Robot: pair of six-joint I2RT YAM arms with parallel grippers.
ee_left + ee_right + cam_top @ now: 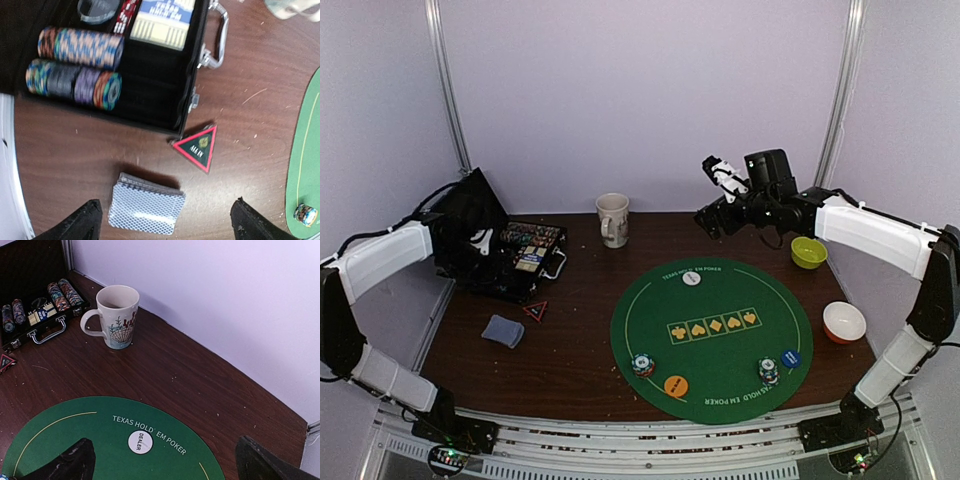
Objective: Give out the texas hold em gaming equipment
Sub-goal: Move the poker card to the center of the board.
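Note:
A grey-blue-backed card deck [146, 205] lies on the brown table below the open chip case [150, 107]; it also shows in the top view [503, 330]. My left gripper [167, 201] hovers open above the deck, a finger on each side, touching nothing. On the green mat [710, 340] stand two chip stacks [642, 365] [768, 371], with an orange button [676, 385], a blue button [790, 358] and the white dealer button [140, 442]. High over the mat's far edge my right gripper [165, 440] stands open and empty.
The case holds rows of chips [80, 65]. A red-edged triangular all-in marker [198, 146] lies beside its corner. A beige mug [117, 315] stands at the back. A yellow-green bowl [808, 251] and a white bowl [844, 321] sit right of the mat.

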